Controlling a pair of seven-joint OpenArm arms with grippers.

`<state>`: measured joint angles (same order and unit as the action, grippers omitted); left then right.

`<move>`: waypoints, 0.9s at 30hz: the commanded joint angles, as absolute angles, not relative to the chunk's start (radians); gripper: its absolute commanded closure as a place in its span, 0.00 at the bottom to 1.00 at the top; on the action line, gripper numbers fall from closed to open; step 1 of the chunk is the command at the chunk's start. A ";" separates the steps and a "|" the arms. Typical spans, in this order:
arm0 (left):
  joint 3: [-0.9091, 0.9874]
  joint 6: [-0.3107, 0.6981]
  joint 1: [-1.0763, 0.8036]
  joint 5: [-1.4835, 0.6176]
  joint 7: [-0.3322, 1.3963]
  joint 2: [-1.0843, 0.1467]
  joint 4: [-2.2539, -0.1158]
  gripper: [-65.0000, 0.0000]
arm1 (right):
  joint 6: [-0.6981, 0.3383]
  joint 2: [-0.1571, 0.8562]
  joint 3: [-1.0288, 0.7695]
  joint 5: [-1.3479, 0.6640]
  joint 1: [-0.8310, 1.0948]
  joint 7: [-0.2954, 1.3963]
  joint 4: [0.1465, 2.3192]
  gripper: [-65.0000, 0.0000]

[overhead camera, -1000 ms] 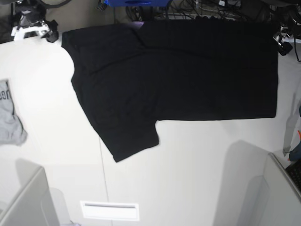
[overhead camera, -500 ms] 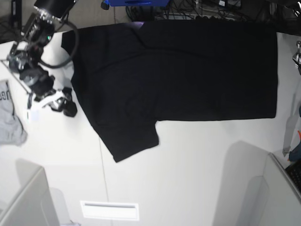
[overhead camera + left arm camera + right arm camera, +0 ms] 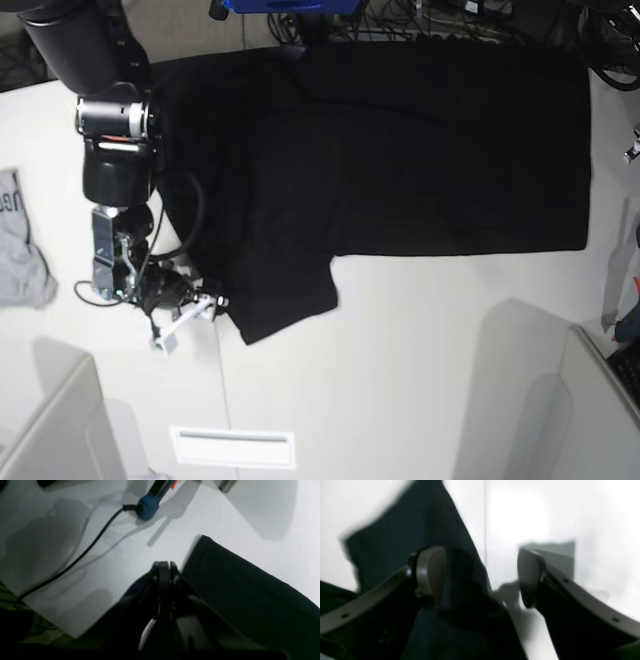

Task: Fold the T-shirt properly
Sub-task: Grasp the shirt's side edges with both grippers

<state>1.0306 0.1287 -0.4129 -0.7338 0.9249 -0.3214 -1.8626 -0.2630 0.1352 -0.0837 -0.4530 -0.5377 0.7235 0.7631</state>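
The black T-shirt (image 3: pixel 400 150) lies spread flat, plain side up, across the far half of the white table (image 3: pixel 400 330). One sleeve (image 3: pixel 285 290) points toward the front left. My right gripper (image 3: pixel 195 312) is open at that sleeve's lower left edge. In the right wrist view (image 3: pixel 480 576) its left finger (image 3: pixel 431 572) is over the black cloth (image 3: pixel 425 530) and its right finger (image 3: pixel 528 577) is over bare table. My left gripper (image 3: pixel 163 566) is shut and empty, just right of a shirt corner (image 3: pixel 237 587). It barely shows at the base view's right edge.
A small grey garment (image 3: pixel 20 250) lies at the left edge. White partitions stand at the front left (image 3: pixel 60 430) and front right (image 3: pixel 590 400). A blue-handled tool with a black cable (image 3: pixel 150 502) lies near my left gripper. Cables (image 3: pixel 450 20) run behind the table.
My right arm has swung from the far left corner down along the shirt's left side to the sleeve's edge. My left gripper has slid toward the right edge of the base view.
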 commanded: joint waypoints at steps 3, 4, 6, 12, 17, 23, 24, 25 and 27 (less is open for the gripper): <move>1.033 0.130 -0.417 -0.700 0.903 -0.358 -1.874 1.00 | -0.262 0.147 -0.010 -0.453 -0.561 0.716 0.743 0.37; 1.033 0.130 -0.409 -0.679 0.903 -0.358 -1.867 1.00 | -0.263 0.147 0.007 -0.455 -0.545 0.719 0.746 0.37; 1.033 0.130 -0.404 -0.659 0.901 -0.363 -1.834 1.00 | -0.263 0.145 0.031 -0.455 -0.516 0.716 0.780 0.37; 1.032 0.130 -0.335 -0.654 0.901 -0.392 -1.681 0.77 | -0.263 0.131 0.064 -0.452 -0.479 0.711 0.832 0.47; 0.935 0.130 -0.254 -0.656 0.897 -0.463 -1.538 0.68 | -0.263 0.130 0.064 -0.452 -0.479 0.711 0.831 0.76; 0.819 0.130 -0.116 -0.651 0.895 -0.519 -1.419 0.52 | -0.259 0.134 0.056 -0.452 -0.479 0.667 0.829 1.00; 0.799 0.130 -0.084 -0.651 0.895 -0.530 -1.377 0.49 | -0.257 0.136 0.056 -0.452 -0.479 0.667 0.828 1.00; 0.777 0.130 -0.044 -0.651 0.895 -0.542 -1.323 0.45 | -0.257 0.136 0.056 -0.452 -0.479 0.668 0.828 1.00; 0.736 0.130 0.024 -0.651 0.894 -0.555 -1.228 0.42 | -0.257 0.136 0.056 -0.452 -0.479 0.671 0.828 1.00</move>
<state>0.7315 0.1272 0.0128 -0.6361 0.9089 -0.5308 -1.2121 -0.2623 0.1287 0.0582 -0.4641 -0.4648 0.6491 0.8242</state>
